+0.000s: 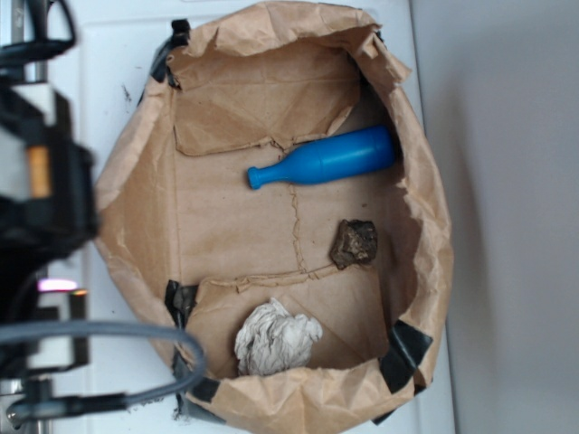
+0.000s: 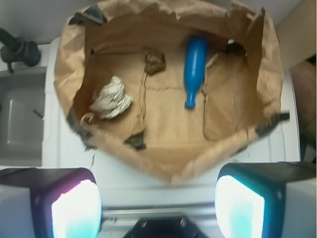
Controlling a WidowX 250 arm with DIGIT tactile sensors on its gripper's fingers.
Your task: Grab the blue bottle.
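From the exterior view we see the blue bottle (image 1: 324, 158) lying on the floor of a brown paper tray (image 1: 136, 154), near a dark lump (image 1: 354, 243). In the wrist view our gripper (image 2: 158, 206) is spread wide, outside the tray, holding nothing.

white tabletop (image 1: 118, 54), pale grey wall or floor (image 1: 507, 181) beside it, soft even light, faint shadows
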